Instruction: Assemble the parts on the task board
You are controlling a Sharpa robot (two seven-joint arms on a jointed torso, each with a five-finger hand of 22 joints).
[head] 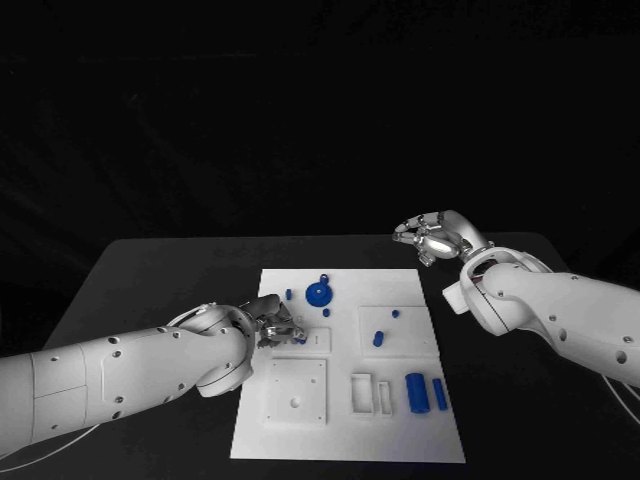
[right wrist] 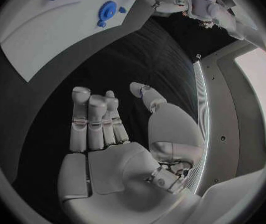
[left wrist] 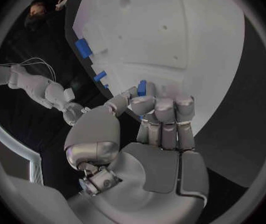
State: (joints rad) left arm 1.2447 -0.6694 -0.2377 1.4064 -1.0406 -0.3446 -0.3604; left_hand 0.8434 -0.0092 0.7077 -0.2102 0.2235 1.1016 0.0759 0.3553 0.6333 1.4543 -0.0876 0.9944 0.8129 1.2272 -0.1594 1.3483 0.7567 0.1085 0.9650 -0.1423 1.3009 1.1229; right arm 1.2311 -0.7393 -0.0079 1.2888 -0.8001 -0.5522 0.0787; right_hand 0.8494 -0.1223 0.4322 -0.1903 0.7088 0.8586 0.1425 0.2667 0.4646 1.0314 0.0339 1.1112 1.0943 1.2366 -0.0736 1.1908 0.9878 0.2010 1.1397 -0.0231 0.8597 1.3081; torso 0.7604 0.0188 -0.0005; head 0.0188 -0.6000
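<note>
The board [head: 352, 400] lies flat in the middle of the black counter [head: 162, 270], and everything else is placed from it.

The left robot hand [head: 270, 327] sits over the board's left edge, about halfway along its length. Its fingers are curled in tight, and the left wrist view shows a small blue peg [left wrist: 141, 88] pinched between the thumb and the fingertips, its end sticking out above them. The fingers hide the peg's lower part.

The right robot hand [head: 433, 238] is off the board, over the counter just beyond the board's far right corner. It holds nothing; in the right wrist view the fingers [right wrist: 95, 122] are partly bent and together with the thumb set apart from them.

On the board's far half lies a round blue disc [head: 320, 294] with a thin stub beside it. A short blue pin [head: 289, 294] stands to the disc's left, near the left robot hand. Toward the board's right side sit two small blue pieces [head: 379, 338], one behind the other. At the near right of the board a blue cylinder [head: 418, 392] lies next to a slimmer blue bar [head: 440, 393], just apart from it. To their left is a white rectangular slot block [head: 365, 393], and left of that a white square plate [head: 294, 392] with small holes, at the near left of the board.
</note>
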